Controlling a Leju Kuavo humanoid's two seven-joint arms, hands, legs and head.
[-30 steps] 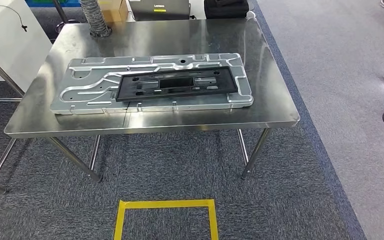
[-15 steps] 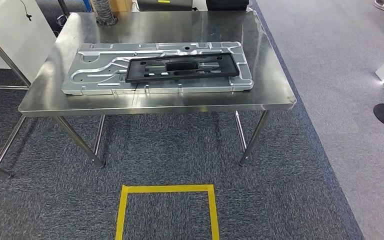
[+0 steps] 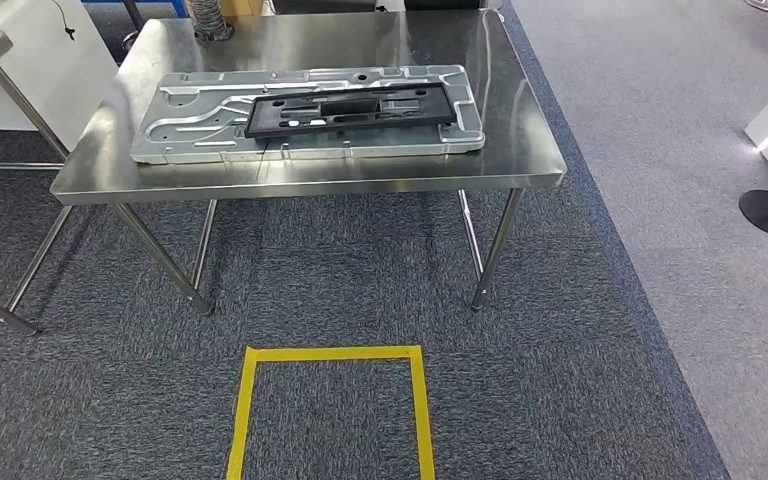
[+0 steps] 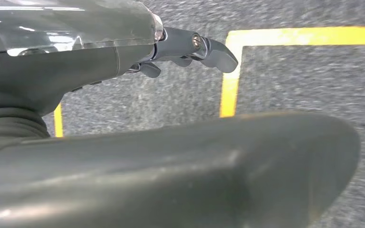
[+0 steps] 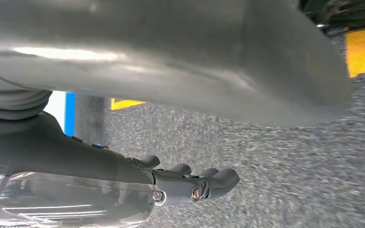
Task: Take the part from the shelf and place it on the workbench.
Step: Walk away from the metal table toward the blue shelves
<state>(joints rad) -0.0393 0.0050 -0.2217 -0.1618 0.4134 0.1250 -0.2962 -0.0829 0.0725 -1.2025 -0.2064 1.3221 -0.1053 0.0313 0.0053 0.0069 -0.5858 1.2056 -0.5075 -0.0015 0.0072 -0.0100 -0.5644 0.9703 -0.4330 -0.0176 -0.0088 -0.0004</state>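
A stainless-steel workbench stands across the grey carpet from the humanoid robot, carrying a large silver stamped panel with the black part lying flat on top of it, toward the panel's right half. Over the past second the whole scene has slid up and away in the head view: the bench now sits higher and smaller, and more carpet shows in front of it. That reads as the robot stepping back, not as anything on the bench moving; the part keeps its place on the panel. On the floor between robot and bench lies a yellow taped square.

Both arms hang at the robot's sides, wrist cameras looking at the carpet. The left hand holds nothing, its dark fingers stretched out loosely over the yellow tape. The right hand is likewise empty, fingers extended side by side above the floor.

With the part resting on the bench and both hands free, the placing step looks complete, and the retreat suggests the robot is finishing the job.
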